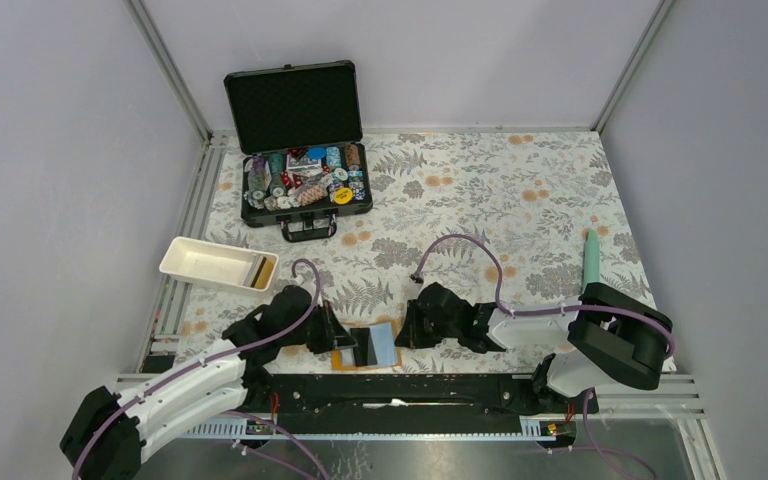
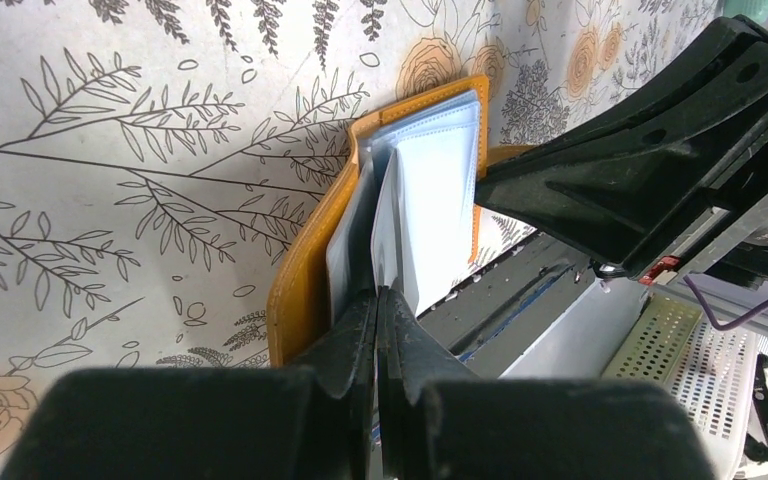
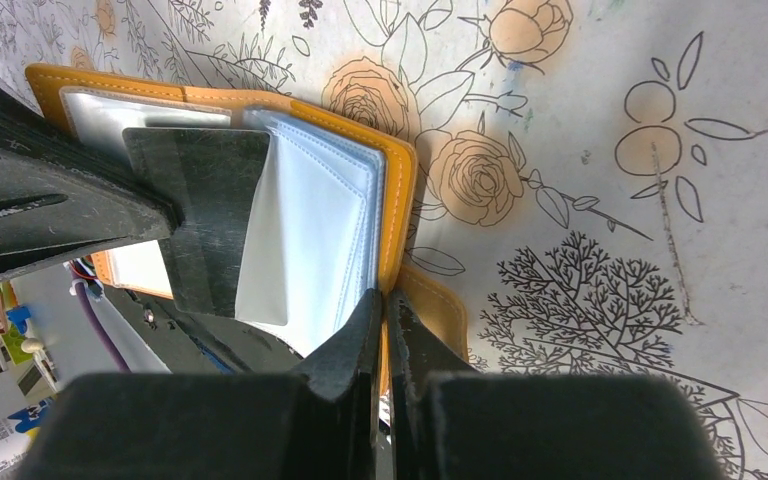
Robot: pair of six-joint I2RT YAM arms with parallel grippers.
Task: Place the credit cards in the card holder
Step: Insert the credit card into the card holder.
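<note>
At the near edge of the surface [image 1: 520, 200], between the two arms, the holder [image 3: 397, 190] lies open with its orange cover down and its pale sleeves [image 2: 430, 190] facing up. The left end effector [image 2: 377, 305] is clenched on the edge of the black card and holds it at the sleeves. The right end effector [image 3: 384, 305] is clamped on the orange border at the opposite side, next to the snap tab. The two face each other across the holder.

The black card [image 3: 205, 200] is held across the open sleeves near the middle. One long edge sits against a raised sleeve, and the left end effector hides the other side. I cannot tell whether the card is inside a pocket or only held on top. I cannot pick out a pale card among the pale sleeves.

Farther back on the left stands a white tray [image 1: 185, 262]. Beyond it, well apart from the holder, an open black case [image 1: 295, 100] holds chips [image 1: 305, 185].
</note>
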